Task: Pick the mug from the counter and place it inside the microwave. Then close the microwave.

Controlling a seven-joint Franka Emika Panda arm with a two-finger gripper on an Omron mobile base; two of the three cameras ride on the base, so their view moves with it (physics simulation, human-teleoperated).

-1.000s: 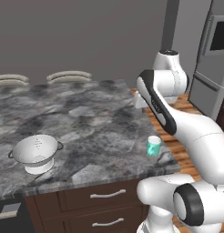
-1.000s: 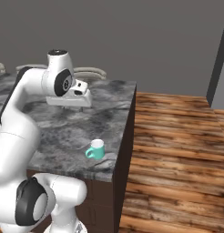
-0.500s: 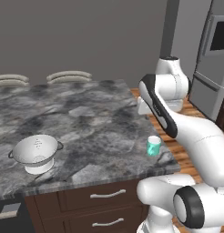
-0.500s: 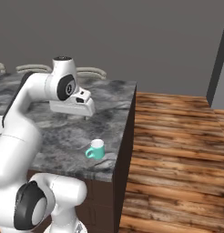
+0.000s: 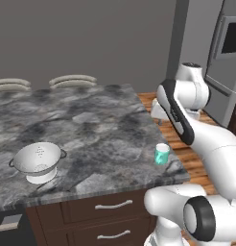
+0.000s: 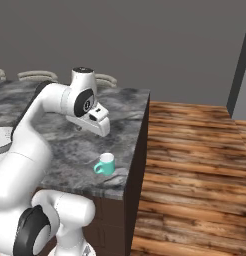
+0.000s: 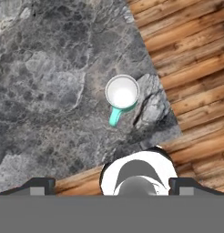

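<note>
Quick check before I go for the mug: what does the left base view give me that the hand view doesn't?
Left base alone: the colander, the drawers under the counter and a built-in appliance at right. Hand alone: straight down into the mug, white inside, its handle plain. Both: the mug, upright near the counter corner, and the wood floor.

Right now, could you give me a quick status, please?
Hand open, above the counter. Mug upright near counter's corner, untouched. Nothing between them.

Base views flank counter (image 5: 91, 129) (hand view overhead).
</note>
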